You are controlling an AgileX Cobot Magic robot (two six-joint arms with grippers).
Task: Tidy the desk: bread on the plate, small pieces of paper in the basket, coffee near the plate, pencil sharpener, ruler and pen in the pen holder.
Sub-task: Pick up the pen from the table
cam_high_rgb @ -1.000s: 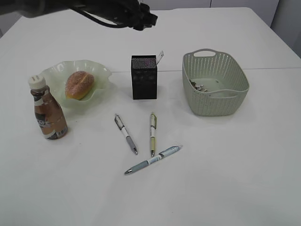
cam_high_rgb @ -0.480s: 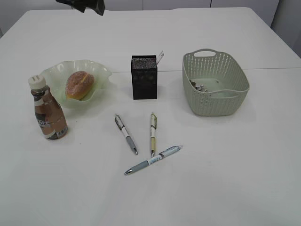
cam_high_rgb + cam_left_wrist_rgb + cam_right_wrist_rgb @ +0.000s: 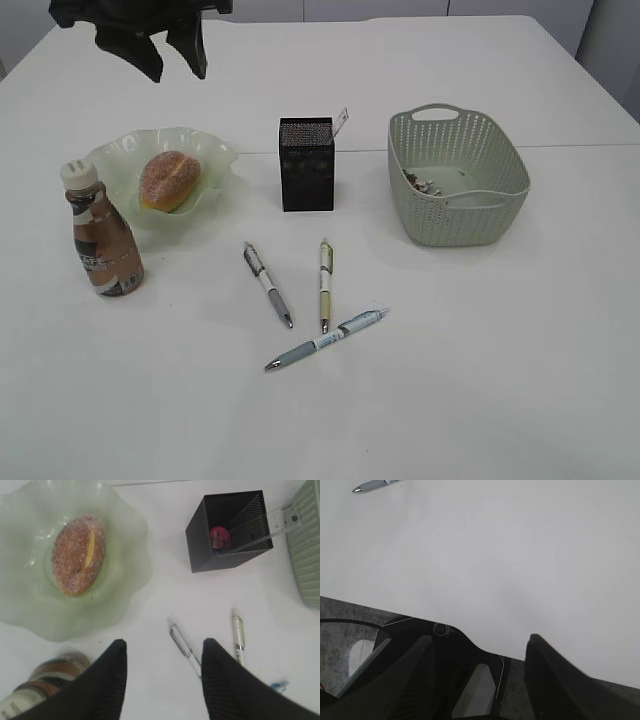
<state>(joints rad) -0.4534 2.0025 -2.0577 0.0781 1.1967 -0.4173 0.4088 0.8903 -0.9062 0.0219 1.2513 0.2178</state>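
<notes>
Hovering high over the desk (image 3: 500, 380), my left claw (image 3: 162, 680) has its jaws apart and holds nothing. Three pens (image 3: 322, 283) lie near the pen holder (image 3: 306, 165). They look light, stiff and slippery; I would grip one across its middle.

A sugared bun (image 3: 169, 180) lay on the green ruffled plate (image 3: 120, 152), the coffee bottle (image 3: 101, 232) upright beside it; three pens (image 3: 322, 283) lay loose on the desk (image 3: 480, 360).
</notes>
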